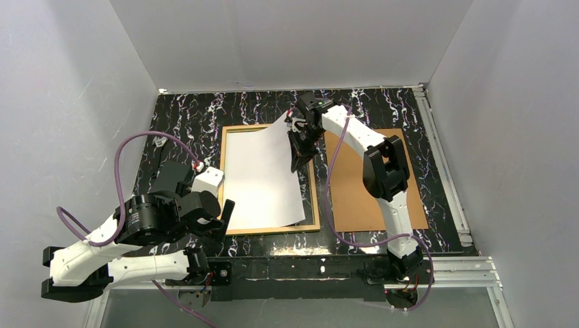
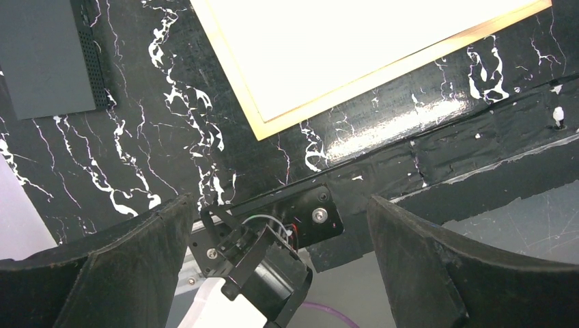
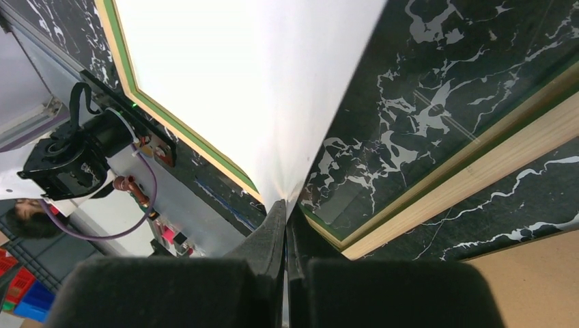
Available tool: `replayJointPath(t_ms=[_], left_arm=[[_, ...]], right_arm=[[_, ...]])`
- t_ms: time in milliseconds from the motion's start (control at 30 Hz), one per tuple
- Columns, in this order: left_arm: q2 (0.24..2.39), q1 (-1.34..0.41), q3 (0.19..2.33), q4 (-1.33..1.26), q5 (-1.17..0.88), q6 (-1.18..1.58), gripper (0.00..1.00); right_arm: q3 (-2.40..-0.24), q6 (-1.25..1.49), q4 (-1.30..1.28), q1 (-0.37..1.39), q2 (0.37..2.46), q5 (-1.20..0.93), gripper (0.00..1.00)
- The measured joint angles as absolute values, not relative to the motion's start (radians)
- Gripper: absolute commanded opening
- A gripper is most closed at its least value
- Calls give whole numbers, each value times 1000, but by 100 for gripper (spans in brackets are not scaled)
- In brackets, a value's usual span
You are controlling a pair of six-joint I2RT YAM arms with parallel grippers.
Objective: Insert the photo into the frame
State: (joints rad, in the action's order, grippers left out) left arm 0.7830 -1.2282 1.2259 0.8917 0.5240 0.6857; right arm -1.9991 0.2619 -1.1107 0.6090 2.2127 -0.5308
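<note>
The photo (image 1: 263,179) shows its plain white back and lies slanted over the frame (image 1: 315,205), its far right corner lifted. My right gripper (image 1: 298,152) is shut on that edge of the photo (image 3: 259,89); both fingers press on the paper above the frame's right rail (image 3: 471,164), which is green inside and tan outside. My left gripper (image 1: 220,219) is open and empty, hovering off the frame's near left corner (image 2: 263,130); its fingers (image 2: 437,266) stand wide apart over the black table.
A brown backing board (image 1: 372,184) lies right of the frame under the right arm. The black marbled table (image 1: 184,123) is bounded by white walls and a metal rail (image 1: 450,263) at the near edge. A purple cable (image 1: 143,137) loops over the left arm.
</note>
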Motion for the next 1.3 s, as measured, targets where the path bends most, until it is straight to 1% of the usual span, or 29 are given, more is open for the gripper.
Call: replayJointPath(t_ms=[100, 167, 200, 267, 300, 367, 467, 633, 800, 1100, 1300], left_arm=[[783, -1228, 1226, 892, 522, 689, 98], [783, -1228, 1226, 892, 520, 691, 98], [783, -1228, 1226, 892, 519, 691, 98], [783, -1228, 1226, 892, 518, 692, 98], [783, -1228, 1226, 892, 516, 692, 98], [783, -1228, 1226, 892, 515, 692, 98], [783, -1228, 1226, 892, 514, 692, 98], [783, -1228, 1226, 894, 510, 691, 98], [788, -1228, 1226, 896, 508, 691, 98], [793, -1228, 1218, 895, 498, 692, 98], [806, -1228, 1189, 873, 486, 707, 98]], right_arm=[[-1999, 265, -1112, 609, 2213, -515, 22], [-1999, 270, -1112, 609, 2210, -493, 36], [-1999, 273, -1112, 609, 2209, -479, 46], [-1999, 281, -1113, 610, 2201, -448, 61], [-1999, 284, -1113, 610, 2196, -431, 71], [-1999, 290, -1117, 610, 2185, -393, 77], [-1999, 302, -1127, 610, 2154, -300, 81], [-1997, 319, -1131, 610, 2106, -184, 83], [-1921, 336, -1114, 610, 2001, -87, 85], [-1580, 385, -991, 610, 1707, 65, 89], [-1343, 429, -910, 606, 1528, 104, 91]])
